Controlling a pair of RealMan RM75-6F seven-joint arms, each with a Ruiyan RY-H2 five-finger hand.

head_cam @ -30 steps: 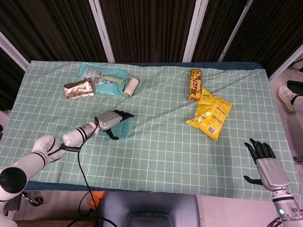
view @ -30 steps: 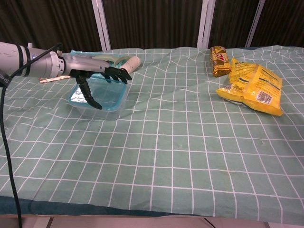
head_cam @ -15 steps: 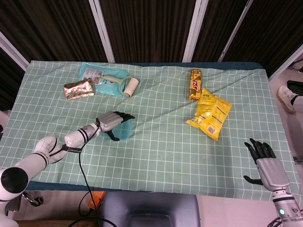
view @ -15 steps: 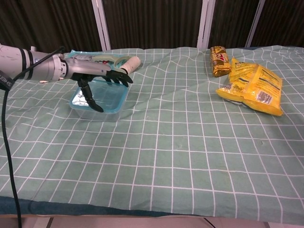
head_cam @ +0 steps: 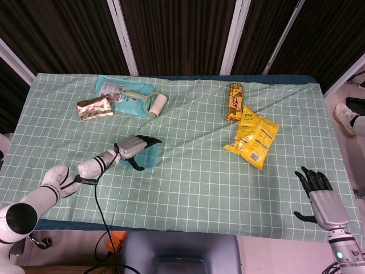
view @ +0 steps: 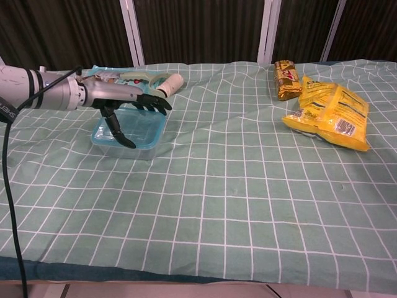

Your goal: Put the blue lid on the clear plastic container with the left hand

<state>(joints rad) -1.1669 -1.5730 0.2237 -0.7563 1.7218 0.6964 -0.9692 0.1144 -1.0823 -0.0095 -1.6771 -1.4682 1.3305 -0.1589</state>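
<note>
The clear plastic container (head_cam: 150, 158) (view: 144, 133) sits left of the table's middle, and the blue lid (view: 151, 121) lies level on top of it. My left hand (head_cam: 133, 145) (view: 118, 98) is stretched flat over the lid, its fingers spread past the far rim. The thumb points down at the lid's near edge, and I cannot tell whether it touches. Nothing is gripped in that hand. My right hand (head_cam: 319, 195) hangs by the table's near right corner with its fingers apart and empty; only the head view shows it.
A lint roller (head_cam: 155, 104) (view: 169, 83) lies on a teal packet behind the container, next to a silver snack pack (head_cam: 94, 107). A yellow bag (head_cam: 253, 137) (view: 330, 113) and a brown snack bar (head_cam: 234, 101) (view: 285, 79) lie at the right. A black cable (head_cam: 100, 212) trails from my left arm.
The container with its lid has gone from tilted to level and shifted slightly right in the chest view. My left hand drew back a little with it. The right hand stayed still.
</note>
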